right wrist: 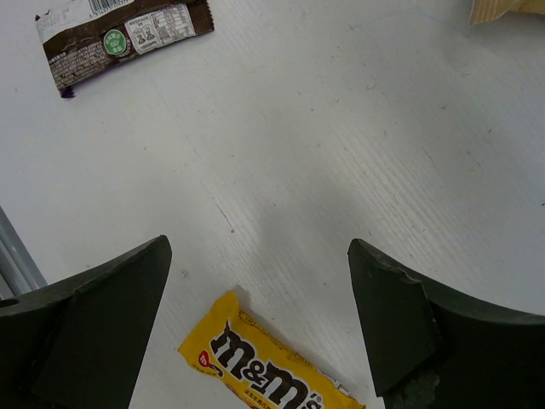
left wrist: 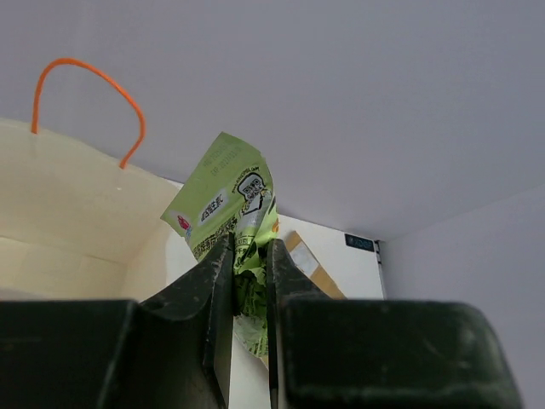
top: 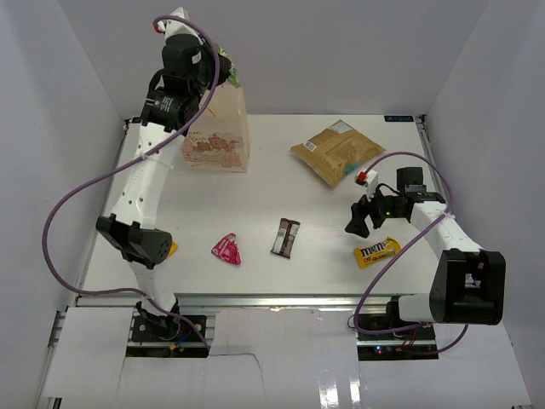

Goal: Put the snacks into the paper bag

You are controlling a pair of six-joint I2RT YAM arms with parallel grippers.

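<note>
Where the white table (top: 298, 196) ends, plain white walls (top: 341, 51) close it in on the left, far and right sides, and a metal rail runs along its near edge with both arm bases bolted to it. At the far left stands the paper bag (top: 220, 141), upright, mouth upward, its printed front facing the near edge; one thin orange handle (left wrist: 85, 77) arches above its cream inner wall. The raised left arm crosses in front of the bag's left side, and a purple cable loops out from it. The left gripper (left wrist: 251, 256) is clamped on the green packet (left wrist: 226, 200), a crumpled one held roughly on end with its long axis running out past the fingertips, at the top of the bag near its right edge; whether it is over the mouth or just beside it cannot be told. Lower down, the left arm's elbow hides most of a yellow-orange packet (top: 173, 249). Near the middle lie a pink packet (top: 227, 249) and a dark brown bar wrapper (top: 286, 238), the bar's long axis running almost near to far. A tan pouch (top: 336, 149) lies flat at the far right, turned cornerwise to the table's edges. The right gripper (right wrist: 257, 256) hangs spread wide and empty above bare table, with the yellow M&M's packet (right wrist: 268, 375) just below it, lying flat, its long axis roughly left to right and slightly slanted.
</note>
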